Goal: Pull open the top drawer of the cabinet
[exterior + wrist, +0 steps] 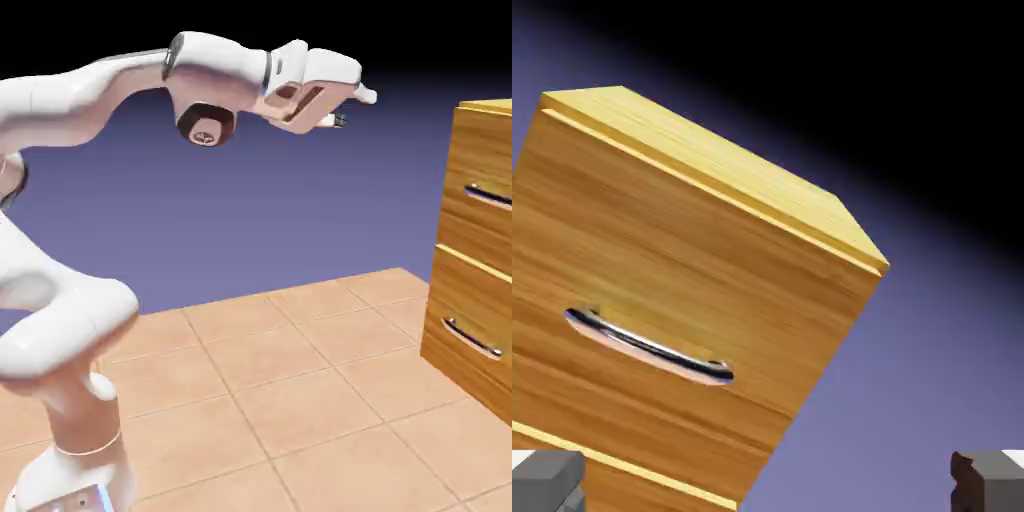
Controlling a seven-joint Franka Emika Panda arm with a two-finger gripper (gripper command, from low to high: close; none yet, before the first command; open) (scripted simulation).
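A white robot arm rises at the left of the exterior view and reaches across the top. Its tool [345, 107], fingers spread open, points toward a wood-grain cabinet [478, 250] at the right edge, well apart from it. The top drawer [481, 165], with a silver bar handle [490, 195], sits at upper right, apparently shut, though the frame crops it. Tan tiles [240, 400] cover the floor.

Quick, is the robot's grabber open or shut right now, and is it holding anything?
White robot arm's two-finger gripper with grey tips: open, tips wide apart, holding nothing.
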